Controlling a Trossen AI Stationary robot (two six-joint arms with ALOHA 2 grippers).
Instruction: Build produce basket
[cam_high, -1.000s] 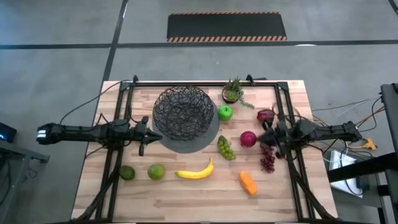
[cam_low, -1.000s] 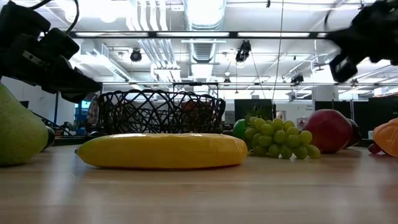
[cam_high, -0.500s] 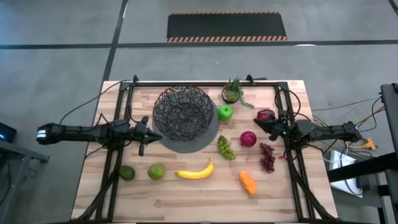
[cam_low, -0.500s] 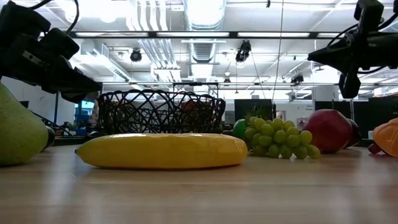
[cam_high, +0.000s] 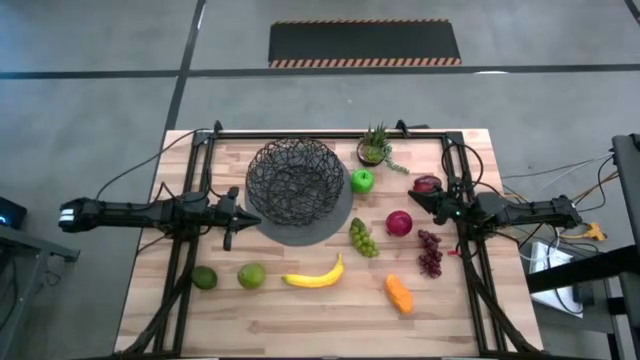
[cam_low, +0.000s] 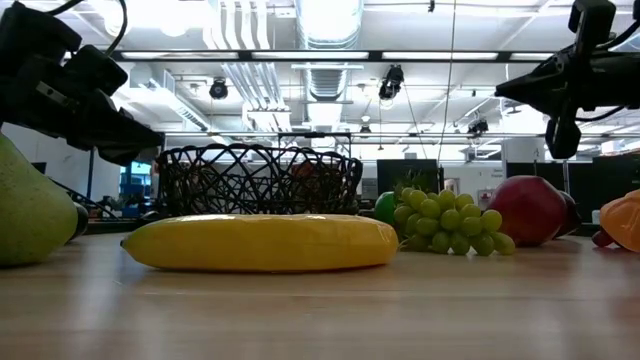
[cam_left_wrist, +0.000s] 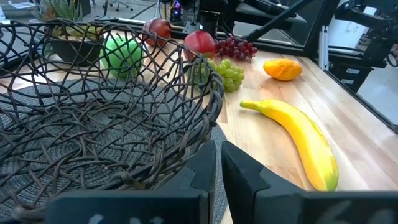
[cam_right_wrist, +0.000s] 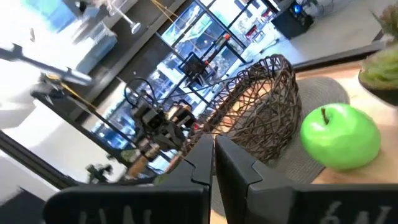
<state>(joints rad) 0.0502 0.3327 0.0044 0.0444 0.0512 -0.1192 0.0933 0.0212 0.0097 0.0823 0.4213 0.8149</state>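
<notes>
The black wire basket stands on its grey round base at the far middle of the table and holds nothing. Produce lies on the wood around it: a green apple, two red apples, green grapes, purple grapes, an orange piece, a banana, a lime and a pear. My left gripper hovers shut just left of the basket's wall. My right gripper hovers shut above the red apples, pointing at the basket.
A small potted green plant stands at the far edge, right of the basket. Black frame rails run along the table's left, far and right sides. Bare wood lies along the near edge.
My right gripper has rolled and swung about its wrist, away from the nearer red apple, still pointing toward the table's left, at the basket. Its fingers stay shut. No produce has moved.
</notes>
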